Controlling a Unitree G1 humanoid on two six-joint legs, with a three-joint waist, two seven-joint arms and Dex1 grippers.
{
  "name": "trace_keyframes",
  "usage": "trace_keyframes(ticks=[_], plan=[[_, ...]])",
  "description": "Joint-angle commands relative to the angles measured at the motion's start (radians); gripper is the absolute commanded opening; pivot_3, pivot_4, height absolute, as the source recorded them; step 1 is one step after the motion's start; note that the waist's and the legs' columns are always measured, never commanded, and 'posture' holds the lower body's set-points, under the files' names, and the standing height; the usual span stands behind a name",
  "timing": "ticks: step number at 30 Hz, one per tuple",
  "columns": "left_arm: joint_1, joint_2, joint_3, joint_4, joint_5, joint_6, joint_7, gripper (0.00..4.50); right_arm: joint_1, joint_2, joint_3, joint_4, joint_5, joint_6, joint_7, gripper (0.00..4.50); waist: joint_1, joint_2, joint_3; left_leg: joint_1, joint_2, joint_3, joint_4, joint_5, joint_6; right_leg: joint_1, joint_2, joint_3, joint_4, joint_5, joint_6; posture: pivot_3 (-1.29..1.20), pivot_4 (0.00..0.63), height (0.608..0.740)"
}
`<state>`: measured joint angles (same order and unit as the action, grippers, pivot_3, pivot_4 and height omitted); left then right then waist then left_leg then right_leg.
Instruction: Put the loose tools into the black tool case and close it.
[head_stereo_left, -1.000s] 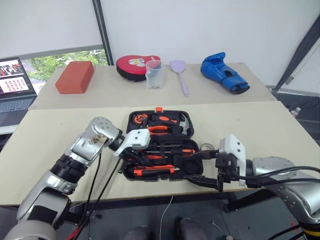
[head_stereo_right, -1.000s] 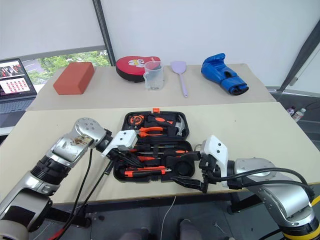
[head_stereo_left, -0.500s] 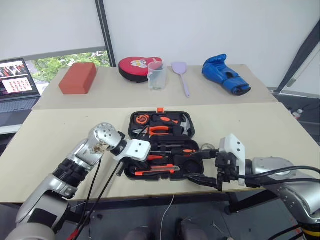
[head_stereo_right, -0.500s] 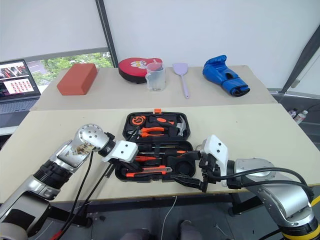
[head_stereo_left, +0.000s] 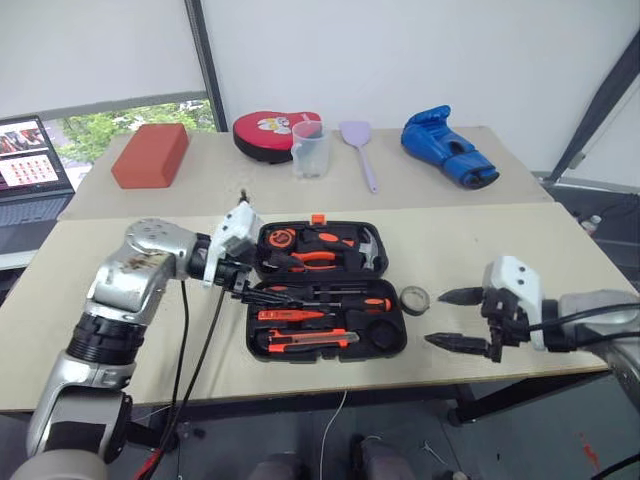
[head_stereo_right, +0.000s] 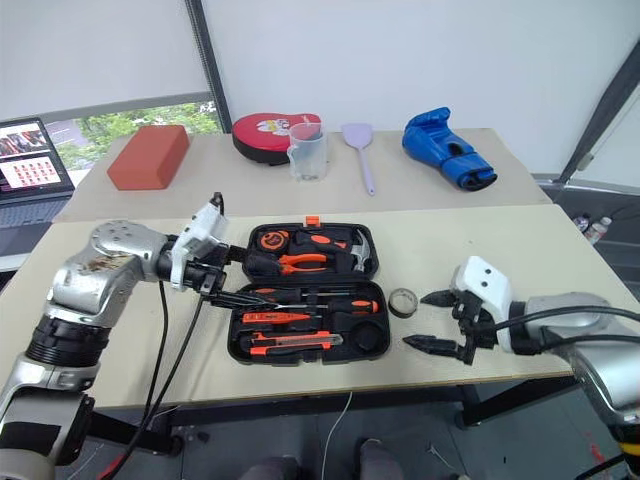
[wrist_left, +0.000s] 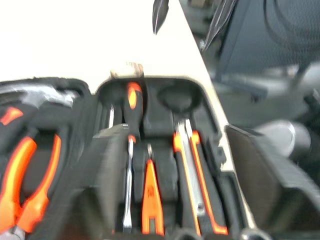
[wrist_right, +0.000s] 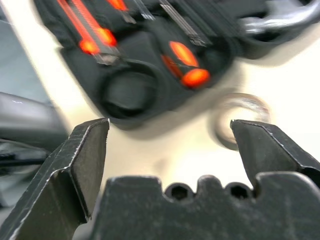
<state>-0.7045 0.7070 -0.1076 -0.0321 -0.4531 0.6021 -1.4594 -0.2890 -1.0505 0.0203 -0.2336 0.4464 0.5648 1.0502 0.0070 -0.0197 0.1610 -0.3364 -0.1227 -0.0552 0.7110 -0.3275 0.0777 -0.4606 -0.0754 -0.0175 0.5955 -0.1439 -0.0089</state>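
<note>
My right gripper (head_stereo_left: 447, 319) hangs spread and empty past the case's right end; my left gripper (head_stereo_right: 226, 281) stands open at its left end. The black tool case (head_stereo_left: 325, 290) lies open, long axis left-right, screwdrivers (head_stereo_left: 335, 303) aligned likewise. The tape ring (head_stereo_left: 413, 299) sits just beside it.

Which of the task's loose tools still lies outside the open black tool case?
The small grey tape ring: it sits on the table just right of the black tool case, while the screwdrivers and utility knife lie in its slots.
</note>
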Motion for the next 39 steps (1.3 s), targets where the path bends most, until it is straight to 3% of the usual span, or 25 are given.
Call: trace_keyframes(ticks=[1,8,12,22,31,39], plan=[[0.023,0.027,-0.009,-0.072,0.0,-0.019,0.007,4.47,-0.11,0.051,0.085,0.125,-0.112,-0.112,0.037,4.5,-0.003,0.0,0.0,0.0,0.0,0.0,0.0,0.0,0.0,0.0,0.0,0.0,0.0,0.0,0.0,0.0,0.15,0.74],[0.073,0.053,-0.039,-0.117,0.042,-0.091,0.027,4.47,-0.209,0.148,0.184,0.259,-0.215,-0.213,0.101,4.5,0.002,0.0,0.0,-0.001,0.0,0.0,0.0,0.0,0.0,-0.001,0.0,0.0,0.0,0.0,0.0,0.0,0.15,0.74],[0.089,0.063,-0.044,-0.122,0.049,-0.109,0.035,4.5,-0.219,0.183,0.229,0.316,-0.282,-0.247,0.107,3.44,0.004,0.0,0.0,-0.001,0.0,0.0,0.0,0.0,0.0,-0.001,0.0,0.0,-0.001,0.0,0.0,0.0,0.15,0.74],[0.078,0.067,-0.059,-0.116,0.057,-0.126,0.018,4.5,-0.207,0.204,0.19,0.321,-0.281,-0.254,0.136,0.04,0.003,0.0,0.0,-0.001,0.0,0.0,0.0,-0.001,-0.001,-0.001,0.0,0.0,0.0,0.0,-0.001,0.0,0.15,0.74],[0.093,0.078,-0.119,-0.14,0.081,-0.182,-0.028,4.5,-0.128,0.124,0.027,-0.075,0.021,0.021,0.213,0.04,0.002,0.001,0.001,-0.001,0.0,0.0,-0.001,-0.001,-0.003,-0.001,0.0,0.0,0.0,0.0,-0.001,0.0,0.15,0.74],[0.064,0.058,-0.137,-0.129,0.083,-0.187,-0.022,4.5,-0.087,0.192,0.166,-0.168,-0.077,0.08,0.061,0.04,0.006,0.001,0.001,-0.001,0.0,-0.001,0.0,-0.002,-0.003,0.0,-0.001,0.0,0.0,0.0,0.0,0.0,0.15,0.74]])
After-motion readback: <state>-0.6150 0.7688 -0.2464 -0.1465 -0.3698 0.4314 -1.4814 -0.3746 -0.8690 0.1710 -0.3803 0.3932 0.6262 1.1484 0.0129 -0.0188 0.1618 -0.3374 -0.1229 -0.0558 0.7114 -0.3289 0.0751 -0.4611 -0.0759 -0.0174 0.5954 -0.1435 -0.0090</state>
